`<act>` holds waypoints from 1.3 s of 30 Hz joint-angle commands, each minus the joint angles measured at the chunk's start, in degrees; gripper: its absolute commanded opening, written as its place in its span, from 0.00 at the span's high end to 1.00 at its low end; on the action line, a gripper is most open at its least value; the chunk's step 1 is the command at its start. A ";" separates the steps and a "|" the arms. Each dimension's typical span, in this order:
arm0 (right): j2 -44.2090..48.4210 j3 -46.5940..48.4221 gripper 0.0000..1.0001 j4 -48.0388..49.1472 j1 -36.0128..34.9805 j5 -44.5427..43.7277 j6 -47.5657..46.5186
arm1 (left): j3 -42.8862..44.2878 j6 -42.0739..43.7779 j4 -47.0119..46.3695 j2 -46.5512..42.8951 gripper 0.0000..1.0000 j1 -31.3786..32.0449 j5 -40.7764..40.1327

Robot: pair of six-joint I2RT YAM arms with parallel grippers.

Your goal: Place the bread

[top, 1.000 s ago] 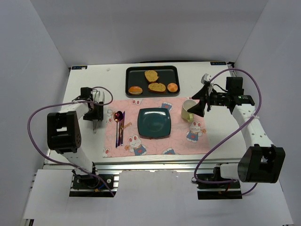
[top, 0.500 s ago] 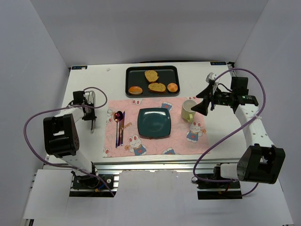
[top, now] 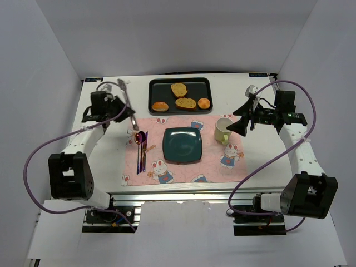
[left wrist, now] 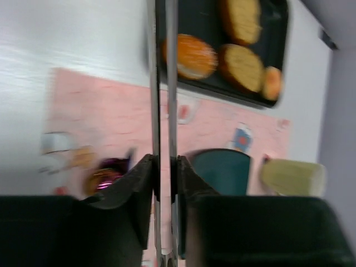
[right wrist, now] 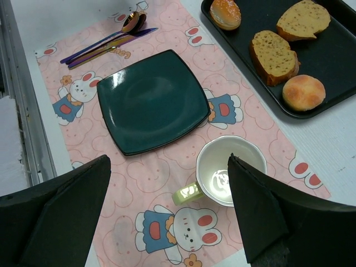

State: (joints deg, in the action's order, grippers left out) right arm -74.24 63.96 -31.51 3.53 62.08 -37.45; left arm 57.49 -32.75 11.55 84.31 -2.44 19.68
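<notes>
- Tongs (left wrist: 162,83) are my main worry. The left gripper (left wrist: 164,162) is clamped on them and the two blades look nearly closed. The left wrist view is blurred, so I can't judge how they line up with a slice.
- Both slices of bread (top: 185,103) sit on the black tray (top: 197,90), well apart from the green plate (top: 182,144). A bun (top: 160,106) lies just beside the nearer slice, so a sloppy approach could nudge it or grab it instead.
- The slices look flat and irregular. My guess is thin blades could slip off or crack the crust, and it'd drop onto the placemat (top: 208,167) short of the plate.
- The right gripper (right wrist: 168,161) is spread wide with nothing in it, hanging over the cup (right wrist: 231,169). A careless swing there could tip it.
</notes>
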 commanded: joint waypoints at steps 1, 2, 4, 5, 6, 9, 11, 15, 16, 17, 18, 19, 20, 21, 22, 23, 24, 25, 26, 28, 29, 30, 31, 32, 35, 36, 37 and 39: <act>1.29 0.29 0.11 1.71 0.34 2.43 1.33 | 5.86 -10.75 -3.29 2.25 0.65 9.61 3.70; 1.37 0.37 0.11 1.80 0.34 2.43 1.50 | 7.18 -13.36 -3.90 3.56 0.64 10.95 3.78; 1.38 0.37 0.11 1.89 0.42 2.51 1.50 | 10.33 -16.10 -6.44 7.77 0.63 13.50 4.92; 1.55 0.28 0.11 1.97 0.43 2.51 1.42 | 11.57 -17.85 -7.06 9.19 0.62 14.03 5.28; 1.64 0.20 0.11 1.89 0.51 2.34 1.50 | 12.81 -18.48 -7.50 10.68 0.61 14.47 5.28; 2.25 -0.33 0.11 1.98 0.69 2.25 1.42 | 19.39 -18.49 -5.40 16.22 0.60 15.53 5.37; 2.69 -0.94 0.11 2.24 0.86 2.17 1.42 | 23.18 -19.36 -4.87 19.73 0.58 15.88 6.33; 2.87 -1.47 0.11 2.41 1.13 2.25 1.24 | 28.80 -18.67 -1.89 24.39 0.56 16.67 6.34; 2.87 -1.56 0.10 2.41 1.30 2.16 1.24 | 29.60 -18.49 -1.01 24.84 0.56 16.76 6.25; 2.78 -1.56 0.11 2.41 1.39 2.25 1.24 | 30.82 -18.14 -0.57 25.37 0.56 16.76 5.90; 2.70 -1.56 0.11 2.41 1.48 2.25 1.24 | 31.36 -17.96 -0.13 26.07 0.56 16.85 5.28; 2.78 -1.56 0.11 2.33 1.57 2.34 1.15 | 31.97 -17.70 1.18 26.43 0.56 16.85 4.84; 2.61 -1.74 0.11 2.24 1.65 2.43 1.24 | 33.63 -16.48 2.24 26.69 0.56 16.85 4.14; 2.61 -1.65 0.11 2.33 1.83 2.60 1.24 | 34.34 -15.86 3.47 27.39 0.56 16.94 3.09; 2.43 -1.65 0.11 2.24 1.83 2.60 1.15 | 34.79 -15.50 4.70 27.57 0.56 16.85 2.73; 2.43 -1.65 0.11 2.24 1.83 2.69 1.07 | 35.23 -15.15 5.14 27.83 0.56 16.94 2.38; 2.43 -1.65 0.11 2.24 1.92 2.78 1.07 | 36.10 -14.89 5.67 28.01 0.56 16.94 1.51; 2.26 -1.65 0.11 2.33 1.92 2.87 1.15 | 36.72 -14.54 7.33 28.53 0.56 16.94 1.06; 2.17 -1.65 0.11 2.33 1.92 2.87 1.15 | 37.33 -13.49 8.39 28.71 0.56 16.94 0.36; 2.25 -1.65 0.11 2.33 2.01 2.95 1.24 | 39.00 -12.60 10.85 29.24 0.56 17.03 -0.95; 2.25 -1.74 0.11 2.24 2.01 3.04 1.15 | 39.36 -11.90 11.38 29.50 0.56 17.03 -1.40; 2.34 -1.82 0.11 2.24 2.09 3.04 1.15 | 39.71 -11.63 12.00 29.51 0.56 17.11 -1.75; 2.26 -1.83 0.10 2.24 2.10 2.96 1.07 | 40.15 -11.37 12.70 29.68 0.56 17.20 -2.01; 2.25 -1.91 0.11 2.24 2.10 2.95 1.07 | 40.24 -11.28 12.88 30.12 0.56 17.29 -2.10; 2.17 -1.83 0.11 2.24 2.18 3.04 1.07 | 41.73 -10.58 14.90 31.52 0.56 17.64 -2.98; 2.17 -1.74 0.11 2.33 2.27 2.96 1.15 | 41.91 -10.58 15.25 31.87 0.56 17.82 -2.98; 2.17 -1.74 0.10 2.15 2.27 3.04 1.07 | 42.17 -10.58 15.60 32.23 0.56 17.90 -3.16; 2.17 -1.74 0.11 2.15 2.27 3.04 1.07 | 42.79 -10.66 15.69 33.37 0.56 17.99 -2.90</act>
State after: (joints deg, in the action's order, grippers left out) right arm -72.75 62.33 -30.04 5.37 63.53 -36.36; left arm 98.21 -44.42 24.91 117.01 14.96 17.61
